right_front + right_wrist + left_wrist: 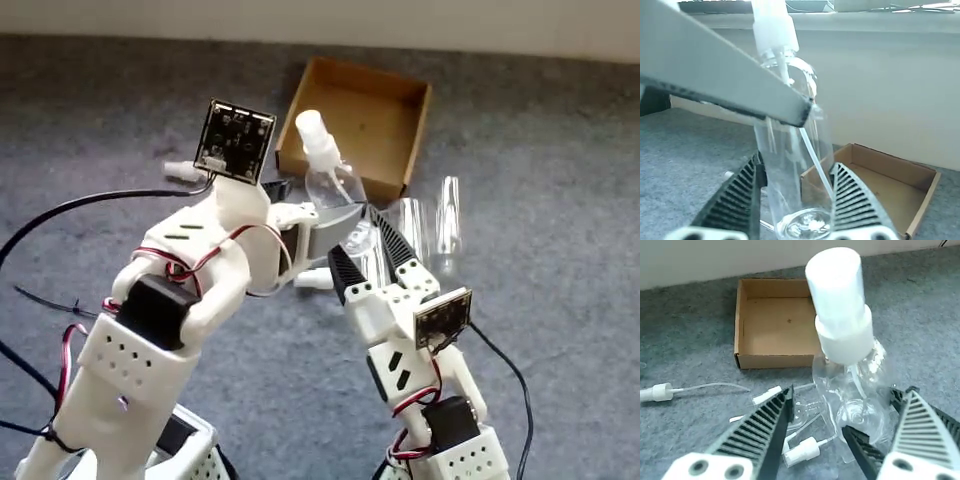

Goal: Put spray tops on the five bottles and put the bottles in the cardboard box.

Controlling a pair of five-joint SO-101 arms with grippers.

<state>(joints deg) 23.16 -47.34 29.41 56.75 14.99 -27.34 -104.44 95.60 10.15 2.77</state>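
A clear bottle (335,187) with a white spray top (312,128) hangs tilted above the carpet, just in front of the cardboard box (412,140). My left gripper (325,212) is open around the bottle's body; in the left wrist view the spray top (840,305) points at the camera, and the gripper (850,390) has the bottle (865,370) between its fingers. My right gripper (357,233) is shut on the bottle's base; its gripper (797,162) flanks the bottle (785,137), with a left finger (725,75) crossing in front.
The box (775,325) is empty inside. Two clear bottles (449,215) lie on the carpet to the right of the grippers. Loose spray tops lie at the left (180,170) (655,392) and under the arms (312,280) (802,452). Cables trail at the left.
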